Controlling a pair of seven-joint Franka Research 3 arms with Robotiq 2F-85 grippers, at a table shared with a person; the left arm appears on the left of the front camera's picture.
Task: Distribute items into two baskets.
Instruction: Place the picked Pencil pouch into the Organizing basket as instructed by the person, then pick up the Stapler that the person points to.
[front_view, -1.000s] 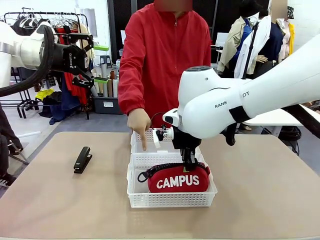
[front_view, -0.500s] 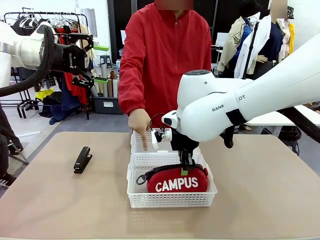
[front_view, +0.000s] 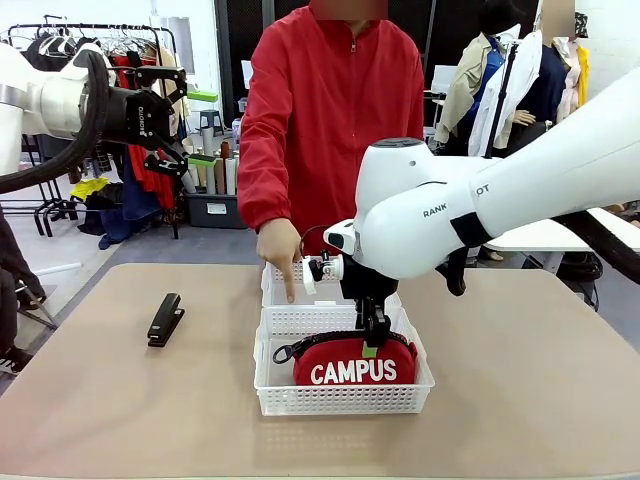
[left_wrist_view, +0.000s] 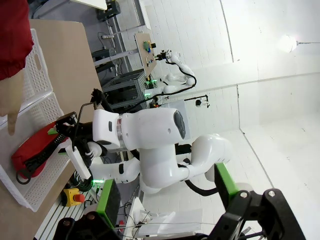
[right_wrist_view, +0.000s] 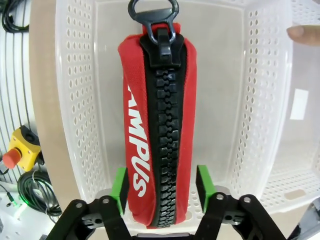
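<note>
Right tool (right_wrist_view: 161, 187) lowered, fingers parted; left tool (front_view: 170, 95) raised, fingers parted

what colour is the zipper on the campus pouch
Black, down the middle of the red pouch; clearest in the right wrist view.

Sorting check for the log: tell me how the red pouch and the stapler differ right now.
The red pouch lies inside the nearer white basket; the black stapler lies on the bare table, in neither basket. The right gripper has its pads either side of the pouch; no gripper is near the stapler. The pouch looks larger than the stapler.
</note>
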